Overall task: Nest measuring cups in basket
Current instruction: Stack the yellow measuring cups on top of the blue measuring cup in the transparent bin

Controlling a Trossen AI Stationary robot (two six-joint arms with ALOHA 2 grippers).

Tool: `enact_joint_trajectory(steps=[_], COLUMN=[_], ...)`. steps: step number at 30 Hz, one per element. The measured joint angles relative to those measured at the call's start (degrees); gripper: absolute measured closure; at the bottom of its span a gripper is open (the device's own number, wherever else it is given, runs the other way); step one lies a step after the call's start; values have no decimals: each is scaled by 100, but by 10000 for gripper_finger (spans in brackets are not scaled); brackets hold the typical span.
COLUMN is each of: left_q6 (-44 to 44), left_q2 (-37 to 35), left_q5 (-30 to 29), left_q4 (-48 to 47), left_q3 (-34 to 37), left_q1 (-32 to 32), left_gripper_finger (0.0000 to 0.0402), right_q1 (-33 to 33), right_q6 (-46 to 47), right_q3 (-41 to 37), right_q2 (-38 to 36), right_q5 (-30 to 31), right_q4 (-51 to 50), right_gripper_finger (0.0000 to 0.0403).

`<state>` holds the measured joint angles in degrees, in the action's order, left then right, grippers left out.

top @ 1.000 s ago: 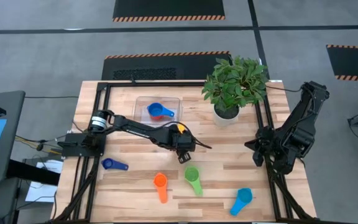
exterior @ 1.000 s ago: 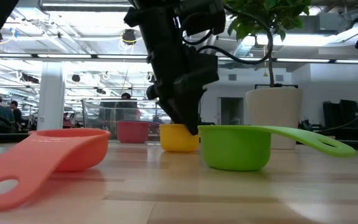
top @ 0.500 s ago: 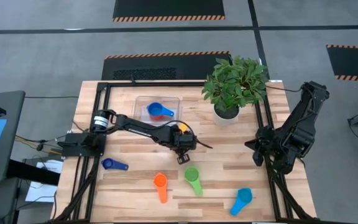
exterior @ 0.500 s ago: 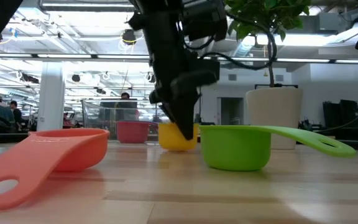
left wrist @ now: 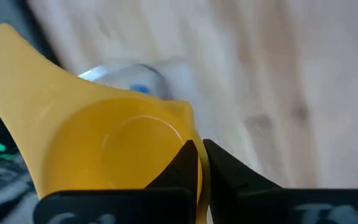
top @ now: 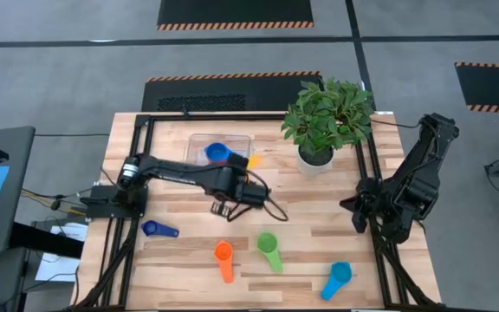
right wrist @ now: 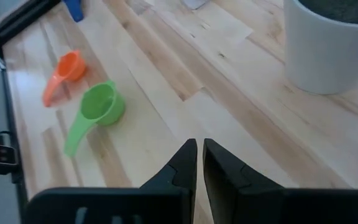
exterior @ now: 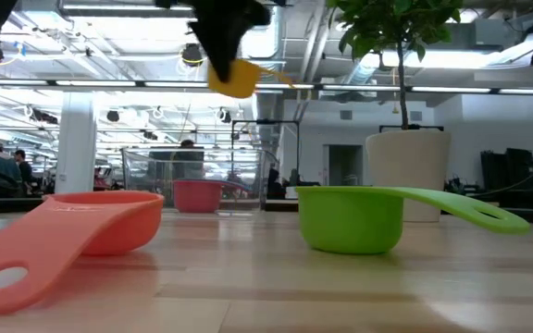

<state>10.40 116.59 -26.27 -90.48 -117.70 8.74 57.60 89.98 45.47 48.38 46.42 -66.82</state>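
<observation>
Left claw [left wrist: 199, 163] pinches yellow cup [left wrist: 104, 143] by its rim, raised beside basket [top: 199, 141] for nesting; right claw [right wrist: 199, 163] slightly open, idle.

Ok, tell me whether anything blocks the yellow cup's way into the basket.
Nothing visible does. The left end effector holds the yellow cup lifted clear of the table, by the basket. The basket already holds a blue cup nested in a red one, where the yellow cup would go.

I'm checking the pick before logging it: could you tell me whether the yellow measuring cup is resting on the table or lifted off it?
Lifted. The low view shows the yellow measuring cup well above the table, and the left gripper is shut on its rim.
</observation>
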Motion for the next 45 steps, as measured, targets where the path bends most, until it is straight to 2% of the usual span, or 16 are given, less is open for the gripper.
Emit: enact_joint_trajectory(steps=[1,3,6,12,16,19,21,26,32,35,38,45], left_q6=[196,633,744,1555,2889,3971,4382,4798,6201,6632,6742,6865], left_q2=[-131,-462,-1027,-2377,-2795,-2851,-2834,-2834,-2838,-2839,-2634,-2188], left_q5=[5,473,481,796,1059,700,594,903,937,1074,1241,1236], left_q4=[185,151,8,688,1278,1331,1599,2442,2705,2914,3191,3294], left_q3=[132,386,904,2613,3713,4174,4351,4462,4521,4593,4582,4596], left_q1=[-88,-329,-763,-1682,-2060,-2155,-2241,-2603,-2804,-2855,-2967,-3009], left_gripper_finger=[401,401,401,401,401,401,401,401,401,401,401,401], right_q1=[0,-12,-95,-500,-881,-1197,-1398,-1917,-2343,-2439,-2518,-2551], right_q6=[1,1,1,-242,-332,-320,-259,-333,-348,-346,-344,-333], right_q3=[0,0,0,0,0,0,0,0,0,0,0,0], right_q2=[0,5,52,107,114,112,109,211,603,855,1102,1437], right_q5=[11,56,177,233,319,340,342,347,331,315,277,-26], right_q4=[47,114,222,193,103,109,182,468,480,562,738,1047], right_gripper_finger=[349,349,349,349,349,349,349,349,349,349,349,349])
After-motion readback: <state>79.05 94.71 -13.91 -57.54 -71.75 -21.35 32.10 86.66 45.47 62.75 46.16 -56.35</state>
